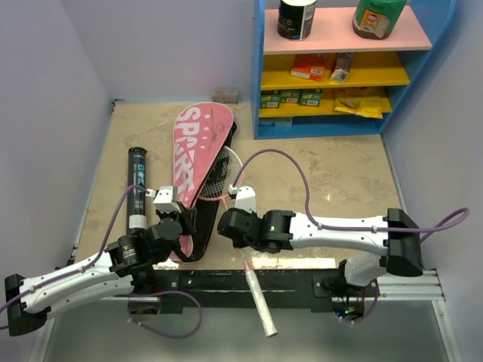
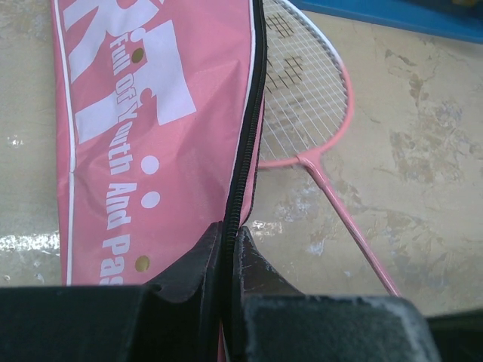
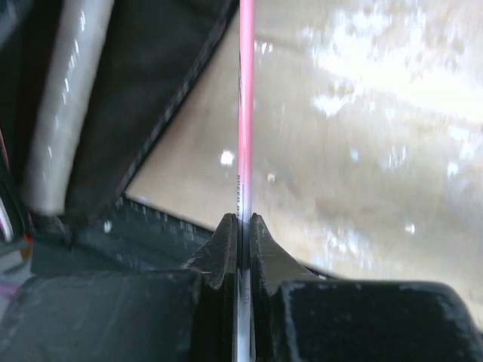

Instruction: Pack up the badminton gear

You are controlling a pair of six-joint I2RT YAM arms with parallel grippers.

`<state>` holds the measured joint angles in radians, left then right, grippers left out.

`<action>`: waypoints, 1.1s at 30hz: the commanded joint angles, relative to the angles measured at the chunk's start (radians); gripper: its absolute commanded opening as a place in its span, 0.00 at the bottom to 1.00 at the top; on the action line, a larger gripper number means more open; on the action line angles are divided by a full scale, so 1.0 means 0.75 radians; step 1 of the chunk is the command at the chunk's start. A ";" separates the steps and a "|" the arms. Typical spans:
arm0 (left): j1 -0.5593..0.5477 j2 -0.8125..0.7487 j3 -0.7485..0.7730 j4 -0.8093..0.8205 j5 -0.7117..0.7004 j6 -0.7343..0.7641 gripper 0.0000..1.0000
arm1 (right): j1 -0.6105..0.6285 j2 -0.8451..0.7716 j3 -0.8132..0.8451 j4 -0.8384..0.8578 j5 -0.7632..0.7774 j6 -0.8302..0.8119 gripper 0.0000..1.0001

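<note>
I've got the left jaws pinching the zipper edge of the pink racket-shaped fabric bag [image 2: 151, 151] and the right jaws clamping the shaft of the thin pink-framed racket [image 2: 302, 83], whose head is half under the flap. The long black shuttle tube [image 1: 136, 185] lies beside the bag, unpacked.

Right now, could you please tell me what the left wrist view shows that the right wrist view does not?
Only the left wrist view shows the pink bag with its white lettering, the strung head of the racket, and the left gripper pinching the bag's black zipper edge. Only the right wrist view shows the right gripper clamped on the racket's shaft, and the dark rail at the table's near edge. Both show a thin pink shaft over the tan table.
</note>
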<state>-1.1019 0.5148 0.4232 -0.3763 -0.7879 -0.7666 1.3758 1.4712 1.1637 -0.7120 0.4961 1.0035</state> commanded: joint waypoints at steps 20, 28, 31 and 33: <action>-0.008 0.023 -0.217 0.334 0.259 -0.103 0.00 | -0.548 0.840 0.463 0.998 0.057 -0.540 0.00; -0.012 0.066 -0.223 0.369 0.280 -0.113 0.00 | -0.609 0.884 0.527 1.013 -0.091 -0.604 0.18; -0.012 0.072 -0.215 0.367 0.265 -0.105 0.00 | -0.609 0.798 0.427 1.023 -0.152 -0.606 0.40; -0.012 0.072 -0.200 0.357 0.251 -0.101 0.00 | -0.609 0.730 0.359 1.013 -0.173 -0.608 0.45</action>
<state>-1.0958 0.5701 0.2474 -0.1963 -0.6510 -0.8192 0.9257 2.1529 1.5009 -0.0399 0.4152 0.5591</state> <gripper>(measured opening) 0.097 0.404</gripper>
